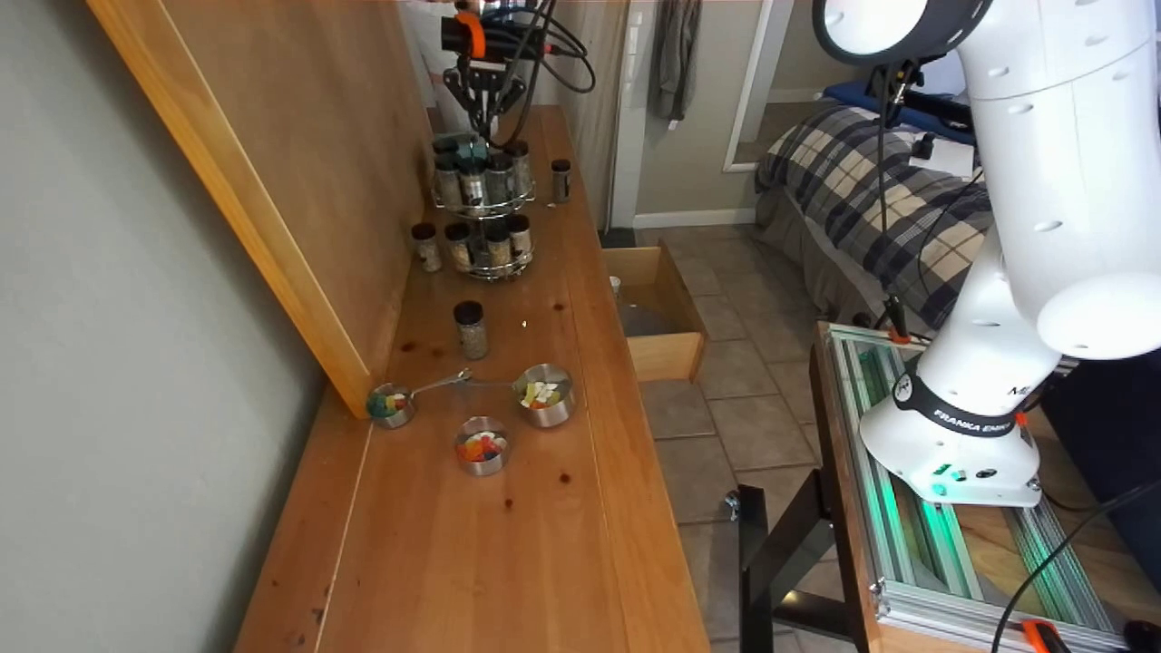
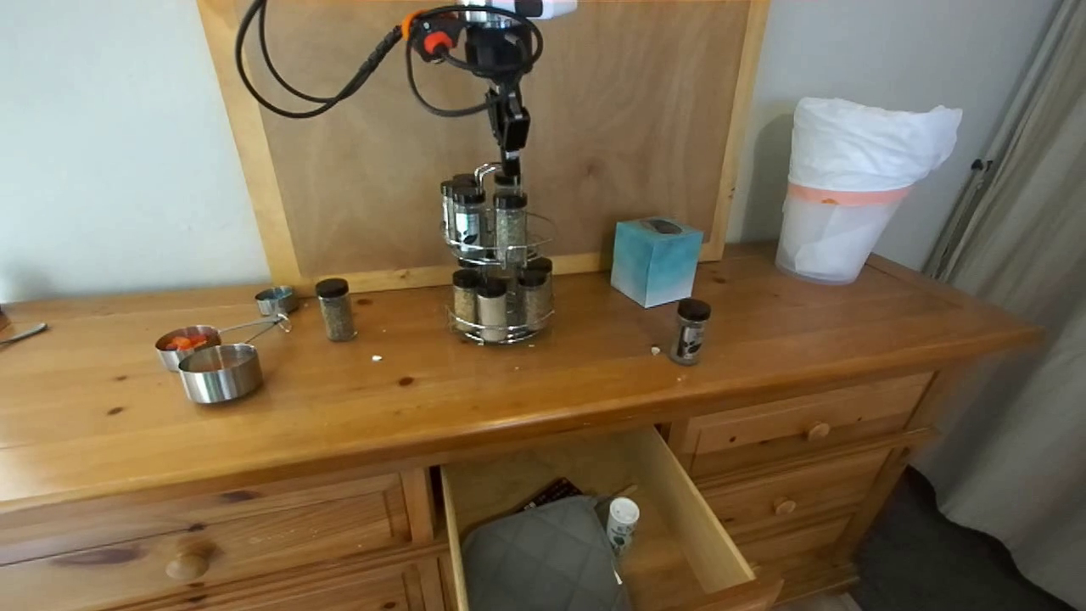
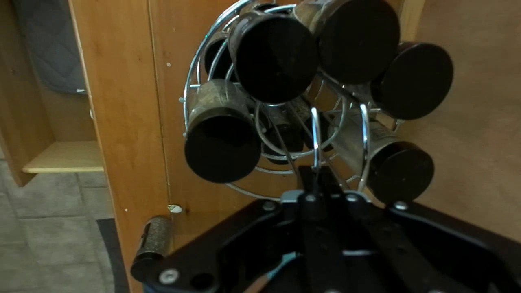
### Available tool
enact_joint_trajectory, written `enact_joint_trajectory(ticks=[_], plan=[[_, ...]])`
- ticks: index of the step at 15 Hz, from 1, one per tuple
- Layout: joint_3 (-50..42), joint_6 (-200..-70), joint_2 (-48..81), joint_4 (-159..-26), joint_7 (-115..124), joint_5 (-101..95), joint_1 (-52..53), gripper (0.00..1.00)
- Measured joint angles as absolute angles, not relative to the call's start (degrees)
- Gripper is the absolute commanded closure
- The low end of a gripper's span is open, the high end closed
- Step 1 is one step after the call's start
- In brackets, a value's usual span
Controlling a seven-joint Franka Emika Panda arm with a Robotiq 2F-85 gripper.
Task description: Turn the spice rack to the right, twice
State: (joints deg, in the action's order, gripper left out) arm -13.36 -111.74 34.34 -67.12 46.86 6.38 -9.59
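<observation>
The spice rack (image 1: 490, 181) is a two-tier wire carousel on the wooden dresser, ringed with glass jars with dark lids. It shows in both exterior views (image 2: 511, 225) and from above in the wrist view (image 3: 276, 59). A chrome wire handle (image 2: 482, 172) rises from its top and shows in the wrist view (image 3: 316, 138). My gripper (image 3: 319, 175) points down over the rack, fingertips at the handle. The fingers are together and one handle wire appears to run between the tips; the contact is partly hidden. My gripper shows in both exterior views (image 1: 485, 131) (image 2: 510, 163).
Loose jars (image 2: 336, 310) (image 2: 690, 331) (image 1: 425, 247) stand around the rack. A blue tissue box (image 2: 655, 259) and a lined white bin (image 2: 848, 195) stand beyond. Metal measuring cups (image 1: 544, 413) sit further along. A drawer (image 2: 713, 543) is open below. A wooden panel (image 2: 585, 127) stands behind.
</observation>
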Motion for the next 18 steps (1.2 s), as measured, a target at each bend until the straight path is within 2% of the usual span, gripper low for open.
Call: enact_joint_trajectory(ticks=[12, 18], plan=[[-16.1, -98.69, 36.73, -60.8, 79.52, 6.26, -7.98, 0.99], [-16.42, -98.08, 38.63, -57.88, 95.58, 8.46, -8.97, 0.99]])
